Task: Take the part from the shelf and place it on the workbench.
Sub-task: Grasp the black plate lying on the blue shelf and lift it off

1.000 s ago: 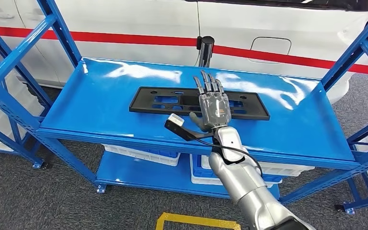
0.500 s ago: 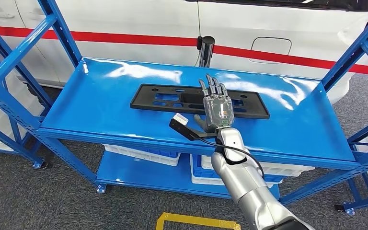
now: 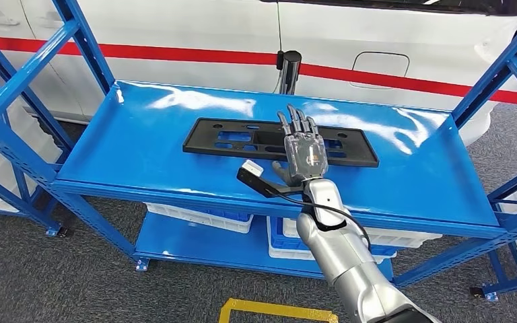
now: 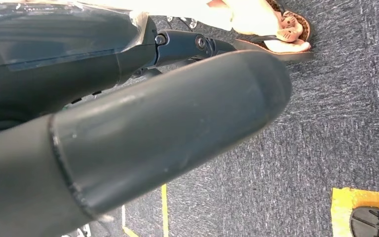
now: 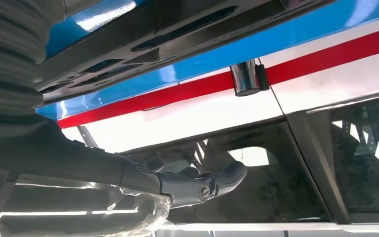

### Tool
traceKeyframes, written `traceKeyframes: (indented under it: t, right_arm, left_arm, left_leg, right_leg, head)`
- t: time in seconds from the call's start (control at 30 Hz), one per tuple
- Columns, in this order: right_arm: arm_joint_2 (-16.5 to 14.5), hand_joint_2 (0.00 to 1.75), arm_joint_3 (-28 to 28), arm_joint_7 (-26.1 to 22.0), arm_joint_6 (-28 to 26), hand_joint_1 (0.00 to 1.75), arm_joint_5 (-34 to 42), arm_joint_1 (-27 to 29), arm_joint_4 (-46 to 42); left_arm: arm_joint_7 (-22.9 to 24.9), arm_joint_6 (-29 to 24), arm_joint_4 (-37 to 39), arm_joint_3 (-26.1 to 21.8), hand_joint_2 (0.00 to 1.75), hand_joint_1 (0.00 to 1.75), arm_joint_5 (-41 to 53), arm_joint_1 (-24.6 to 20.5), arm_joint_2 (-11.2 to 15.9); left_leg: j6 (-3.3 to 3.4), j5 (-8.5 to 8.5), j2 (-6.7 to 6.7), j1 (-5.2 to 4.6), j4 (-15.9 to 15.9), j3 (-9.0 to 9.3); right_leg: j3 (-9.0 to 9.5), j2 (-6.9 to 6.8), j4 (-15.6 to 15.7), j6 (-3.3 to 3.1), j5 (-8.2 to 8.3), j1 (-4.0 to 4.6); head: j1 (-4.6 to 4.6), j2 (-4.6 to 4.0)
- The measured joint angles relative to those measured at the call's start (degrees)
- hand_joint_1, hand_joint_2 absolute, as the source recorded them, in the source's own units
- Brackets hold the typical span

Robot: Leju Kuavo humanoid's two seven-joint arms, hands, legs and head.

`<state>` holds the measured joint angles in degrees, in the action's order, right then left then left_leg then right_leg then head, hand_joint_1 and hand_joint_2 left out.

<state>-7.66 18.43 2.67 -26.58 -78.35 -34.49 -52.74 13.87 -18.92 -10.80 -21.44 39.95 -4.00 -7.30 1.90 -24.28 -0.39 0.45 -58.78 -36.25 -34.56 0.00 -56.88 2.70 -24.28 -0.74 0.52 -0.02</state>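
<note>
Black flat plastic part with cut-out slots lies on the glossy blue metal shelf, and my right hand hovers over its middle, fingers straight, spread and holding nothing. Since half a second ago I see almost no shift; a second ago the hand sat slightly higher. Beyond the fingertips stands a white car behind a red barrier belt. My left hand is open and empty.

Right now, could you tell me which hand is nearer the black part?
Right. The right hand is over the black part on the shelf; the left hand hangs near the floor.
</note>
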Motion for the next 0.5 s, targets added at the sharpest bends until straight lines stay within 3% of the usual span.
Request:
traceKeyframes:
  t: [0.2, 0.5]
  right_arm:
    - [-0.4, 1.75, 0.0, 2.1, -0.1, 0.00, -1.8, -0.7, 1.9]
    - [-0.4, 1.75, -1.3, 5.3, -1.8, 0.04, -5.1, -3.9, 11.4]
  left_arm:
    - [-0.4, -0.2, 0.0, 0.0, 0.00, 0.00, 0.8, 0.0, 0.0]
    - [-0.1, -0.3, 0.0, -0.2, 0.00, 0.00, 1.9, 0.0, 0.0]
  left_leg:
    - [0.00, 0.00, 0.00, 0.00, 0.0, 0.00]
    - [0.00, 0.01, -0.01, 0.00, 0.0, 0.00]
  right_leg:
    - [0.00, 0.00, 0.0, 0.00, 0.00, 0.00]
    - [0.01, 0.00, 0.0, 0.02, 0.01, 0.00]
  head:
    - [0.00, 0.00]
    - [0.01, 0.00]
